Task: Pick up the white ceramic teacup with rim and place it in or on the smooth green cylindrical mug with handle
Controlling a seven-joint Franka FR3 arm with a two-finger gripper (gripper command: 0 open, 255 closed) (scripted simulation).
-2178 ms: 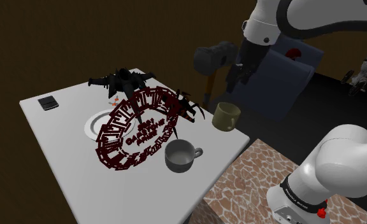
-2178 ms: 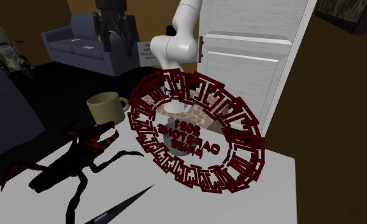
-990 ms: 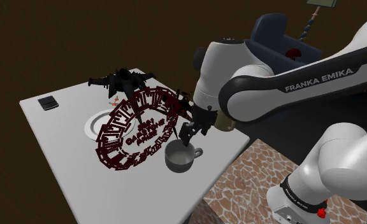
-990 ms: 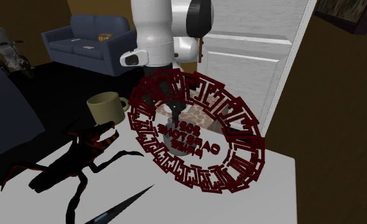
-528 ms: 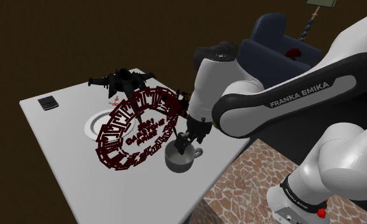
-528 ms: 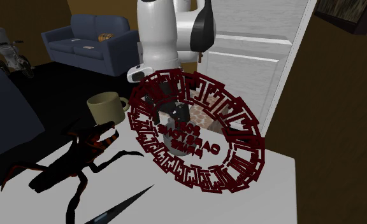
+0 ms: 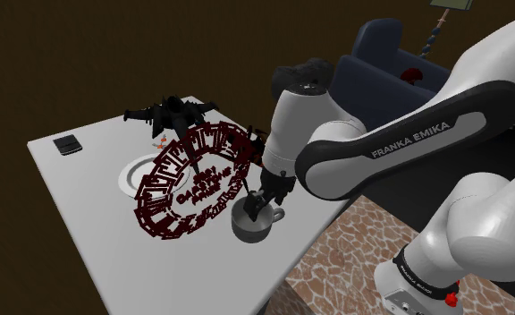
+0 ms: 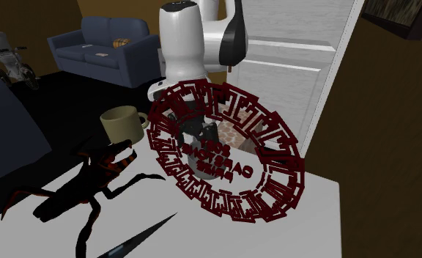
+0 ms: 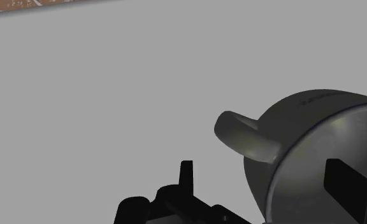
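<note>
The grey-white teacup (image 7: 249, 225) with a side handle stands near the table's front edge in the shoulder view. My gripper (image 7: 258, 206) is down on its rim, open. Seen from the wrist, the teacup (image 9: 303, 127) sits right under the hand: one finger (image 9: 185, 175) is outside its wall beside the handle (image 9: 246, 137), the other finger (image 9: 348, 184) is inside the bowl. Neither finger visibly presses the wall. The olive-green mug (image 8: 121, 122) with handle stands apart from the teacup, near the table's edge. My gripper (image 8: 193, 133) shows partly behind a red ring there.
A big dark-red lettered ring (image 7: 193, 179) stands tilted close beside the teacup. Behind it lie a white dish (image 7: 132, 176), a black jet-like model (image 7: 171, 113) and a small black block (image 7: 67, 144). A black insect figure (image 8: 85, 183) lies by the mug. The grey table (image 7: 104, 242) ends just past the teacup.
The arm swung in over the table and lowered. In the last half second the open gripper sank a little further onto the teacup's rim; the teacup has not moved.
</note>
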